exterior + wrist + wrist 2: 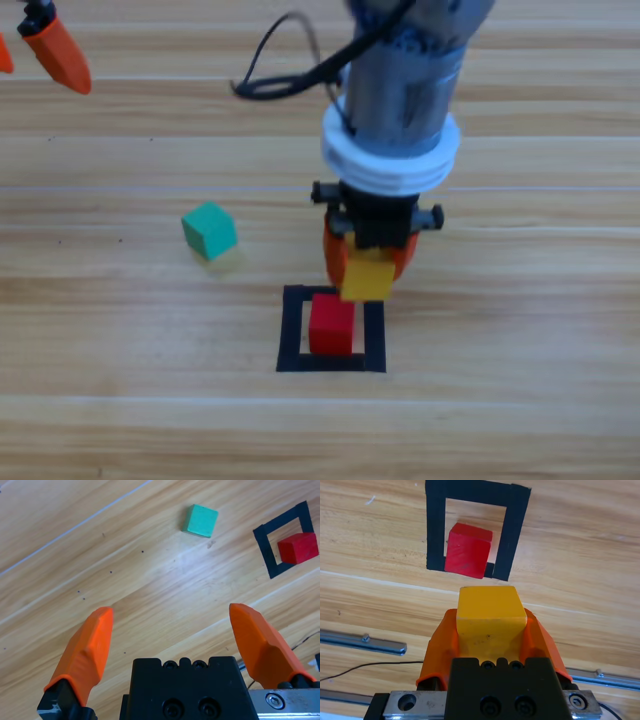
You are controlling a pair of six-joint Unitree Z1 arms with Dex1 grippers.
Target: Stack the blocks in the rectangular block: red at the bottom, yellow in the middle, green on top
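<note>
Wooden plank table under both arms; right gripper comes down from the top middle, jaws pinched on the small matte yellow cube, cube held off the table, just above and a bit behind the small matte red cube, whether they touch can't be told. Right wrist view: yellow cube wedged between the two orange jaws, red cube ahead of the tips, sitting inside the flat rectangular outline of black tape, tilted a little against the frame, near its left and near edges. Small matte teal-green cube lies on bare wood well off to the gripper's side, outside the tape. Left gripper waits at the top left corner, jaws spread wide with nothing between; from it the green cube and tape outline with red cube lie far ahead
</note>
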